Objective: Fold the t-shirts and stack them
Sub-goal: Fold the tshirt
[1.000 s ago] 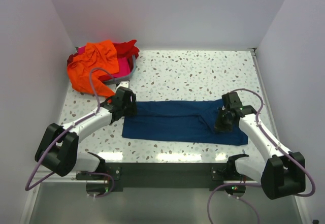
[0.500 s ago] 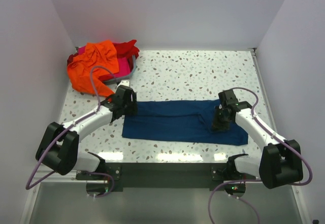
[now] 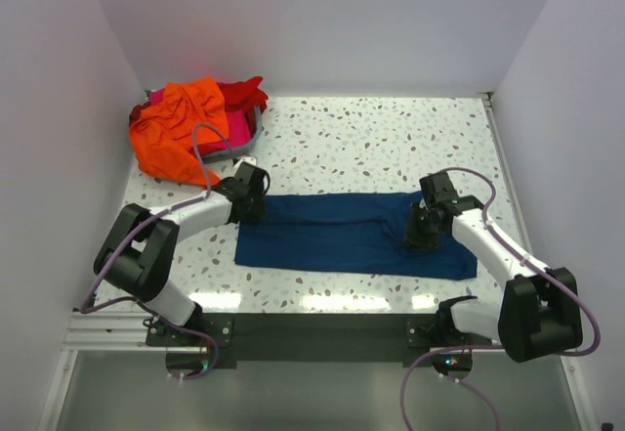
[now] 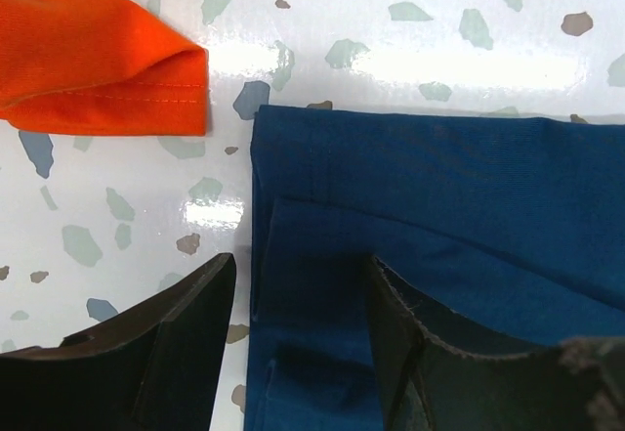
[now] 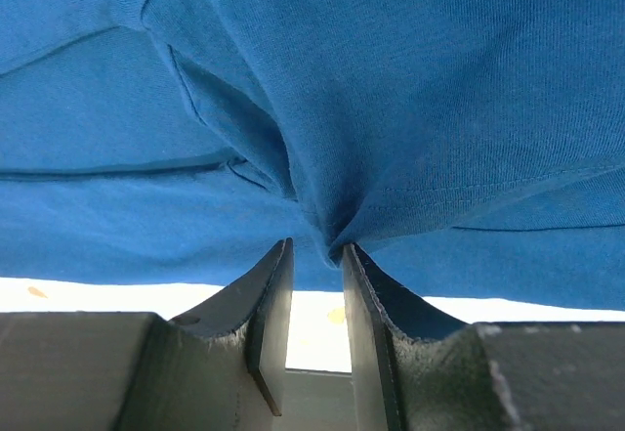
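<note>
The navy blue t-shirt (image 3: 342, 234) lies folded into a long strip across the table's middle. My left gripper (image 3: 256, 194) is open at the strip's far left corner. In the left wrist view its jaws straddle the shirt's left edge (image 4: 293, 255), one finger (image 4: 166, 343) over bare table. My right gripper (image 3: 418, 228) is part open around a puckered pinch of navy cloth (image 5: 317, 226) near the strip's right end. The orange t-shirt (image 3: 181, 123), the red one (image 3: 246, 94) and the magenta one (image 3: 234, 130) lie heaped at the far left. An orange sleeve (image 4: 98, 64) shows in the left wrist view.
The heap sits in and over a grey tray (image 3: 257, 136) at the far left corner. White walls close the table on the left, back and right. The terrazzo table (image 3: 391, 148) lies behind the navy strip.
My left arm has swung in and its gripper has moved slightly farther onto the strip's far left corner. My right gripper has shifted a little left and away with the cloth.
</note>
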`<state>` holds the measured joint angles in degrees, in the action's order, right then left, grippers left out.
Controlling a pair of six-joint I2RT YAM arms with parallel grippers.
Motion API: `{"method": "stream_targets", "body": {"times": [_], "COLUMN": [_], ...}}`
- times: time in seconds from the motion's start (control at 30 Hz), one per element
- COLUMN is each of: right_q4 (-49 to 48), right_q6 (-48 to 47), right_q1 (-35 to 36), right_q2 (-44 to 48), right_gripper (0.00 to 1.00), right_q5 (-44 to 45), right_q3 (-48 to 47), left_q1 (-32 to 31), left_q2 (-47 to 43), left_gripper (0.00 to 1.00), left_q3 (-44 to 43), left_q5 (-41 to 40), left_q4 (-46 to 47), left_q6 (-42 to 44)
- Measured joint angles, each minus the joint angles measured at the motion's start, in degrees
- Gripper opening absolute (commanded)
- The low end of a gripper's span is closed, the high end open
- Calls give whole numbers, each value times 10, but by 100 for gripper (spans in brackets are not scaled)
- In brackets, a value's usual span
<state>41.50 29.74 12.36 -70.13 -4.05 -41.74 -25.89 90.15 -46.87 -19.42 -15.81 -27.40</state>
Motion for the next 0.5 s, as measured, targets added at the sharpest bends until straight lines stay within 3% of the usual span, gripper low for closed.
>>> {"method": "stream_targets", "body": {"times": [0.5], "right_q4": [-9], "right_q6": [-2], "right_q1": [0], "right_q2": [0], "right_gripper": [32], "right_q5": [-6], "right_q3": [14], "left_q1": [0], "left_q2": [6], "left_gripper": [52], "left_q3": [-9], "left_q5": [-21], "left_q4": [7], "left_q6": [0]}}
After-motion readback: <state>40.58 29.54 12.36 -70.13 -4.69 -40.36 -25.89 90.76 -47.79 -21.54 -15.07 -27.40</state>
